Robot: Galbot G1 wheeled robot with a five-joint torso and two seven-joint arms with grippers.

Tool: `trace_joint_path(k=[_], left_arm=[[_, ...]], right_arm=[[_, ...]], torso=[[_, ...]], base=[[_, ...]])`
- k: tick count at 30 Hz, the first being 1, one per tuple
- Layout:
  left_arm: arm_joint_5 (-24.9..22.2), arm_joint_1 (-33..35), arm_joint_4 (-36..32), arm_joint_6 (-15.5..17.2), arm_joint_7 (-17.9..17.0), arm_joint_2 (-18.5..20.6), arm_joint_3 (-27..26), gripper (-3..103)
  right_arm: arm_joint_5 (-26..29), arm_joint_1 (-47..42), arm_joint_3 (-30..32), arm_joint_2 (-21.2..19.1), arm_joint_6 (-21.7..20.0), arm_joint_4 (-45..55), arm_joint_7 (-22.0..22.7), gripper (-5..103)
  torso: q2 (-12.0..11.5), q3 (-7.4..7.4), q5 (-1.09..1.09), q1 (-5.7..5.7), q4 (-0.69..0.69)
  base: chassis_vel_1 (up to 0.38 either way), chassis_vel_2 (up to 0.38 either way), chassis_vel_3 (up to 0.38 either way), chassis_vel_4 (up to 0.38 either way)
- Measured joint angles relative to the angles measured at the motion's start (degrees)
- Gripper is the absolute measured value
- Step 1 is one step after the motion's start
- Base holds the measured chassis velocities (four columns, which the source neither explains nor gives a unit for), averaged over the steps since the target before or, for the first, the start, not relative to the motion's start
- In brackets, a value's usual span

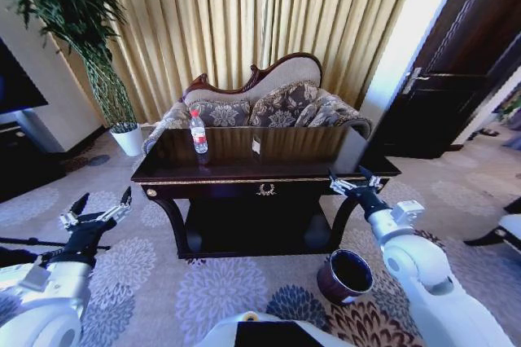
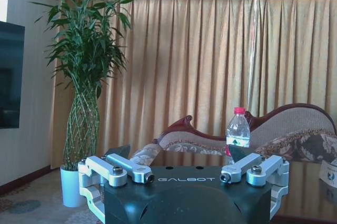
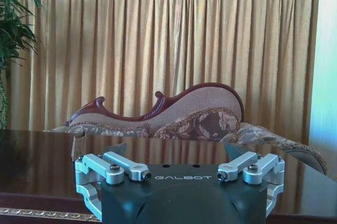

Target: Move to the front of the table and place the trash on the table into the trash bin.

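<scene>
Head view: the robot is facing the front of the table (image 1: 244,174). The bottle (image 1: 198,132) is standing upright on the tabletop, toward its left and far side. A small white scrap (image 1: 256,146) is standing near the middle of the top, well apart from the bottle. The trash bin (image 1: 345,275) is sitting on the carpet by the table's right front leg, far lower than the top. The left gripper (image 1: 101,208) is hovering out to the left of the table, above top level, fingers spread and empty. The right gripper (image 1: 355,181) is hanging at the table's right front corner, also spread and holding nothing.

Left wrist view: the left gripper (image 2: 179,163) is showing both fingers wide apart. Beyond it the bottle (image 2: 238,132) is standing upright against the sofa, red cap showing, apparently nearly empty. A white scrap (image 2: 328,171) is sitting at the edge of the picture.

Right wrist view: the right gripper (image 3: 176,161) is open over the glossy tabletop (image 3: 37,155); a pale scrap (image 3: 78,145) is visible just past its finger.

Handling judgement: the bottle is looking light, thin-walled and smooth, so it is likely to tip if nudged and to dent under a hard squeeze. Best hold is probably across the labelled mid-body. The scraps are appearing flimsy and harder to pinch off a slick surface.
</scene>
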Motion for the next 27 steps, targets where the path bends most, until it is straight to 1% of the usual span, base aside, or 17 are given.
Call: trace_joint_path(k=[27], left_arm=[[0.18,0.14,0.00,-0.27,0.20,-0.35,0.19,100]], right_arm=[[1.64,-0.04,0.72,-0.33,0.01,0.42,-0.06,100]], torso=[[0.00,0.00,-0.01,0.00,0.01]], base=[[0.000,-0.001,0.006,0.003]])
